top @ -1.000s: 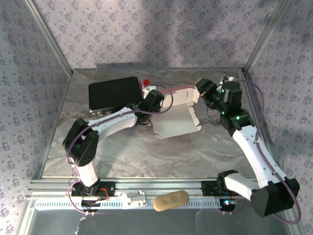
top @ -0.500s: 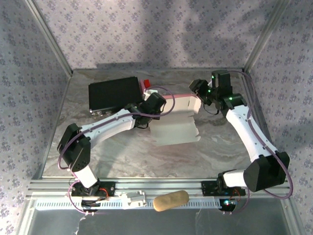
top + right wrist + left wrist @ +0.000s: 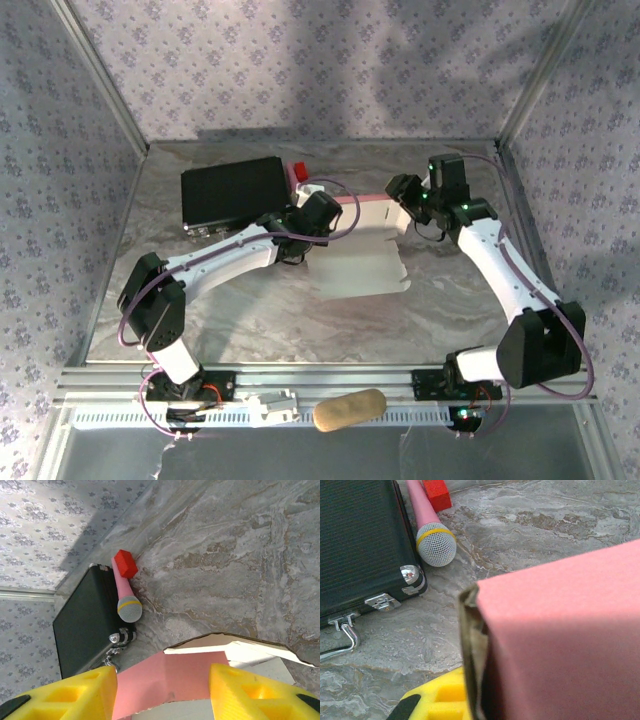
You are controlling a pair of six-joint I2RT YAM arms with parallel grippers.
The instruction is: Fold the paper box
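Note:
The paper box (image 3: 358,262) is held above mid-table, half formed, with its pale inside facing up and a pink wall along the back. My left gripper (image 3: 321,214) is shut on the box's left wall. In the left wrist view that pink cardboard (image 3: 560,640) rises right beside one yellow finger (image 3: 437,700) and hides the other. My right gripper (image 3: 404,191) stands open over the box's back right corner. In the right wrist view a pink flap (image 3: 170,677) spans the gap between its yellow fingers (image 3: 65,695).
A black case (image 3: 232,192) lies at the back left. A pink microphone (image 3: 432,535) and a red block (image 3: 297,168) lie next to it. A tan oblong thing (image 3: 350,408) rests on the front rail. Metal frame posts and patterned walls enclose the table.
My right gripper has turned and come down over the box's back right corner. The pale flap has dropped flatter. My left gripper keeps its hold and has barely shifted.

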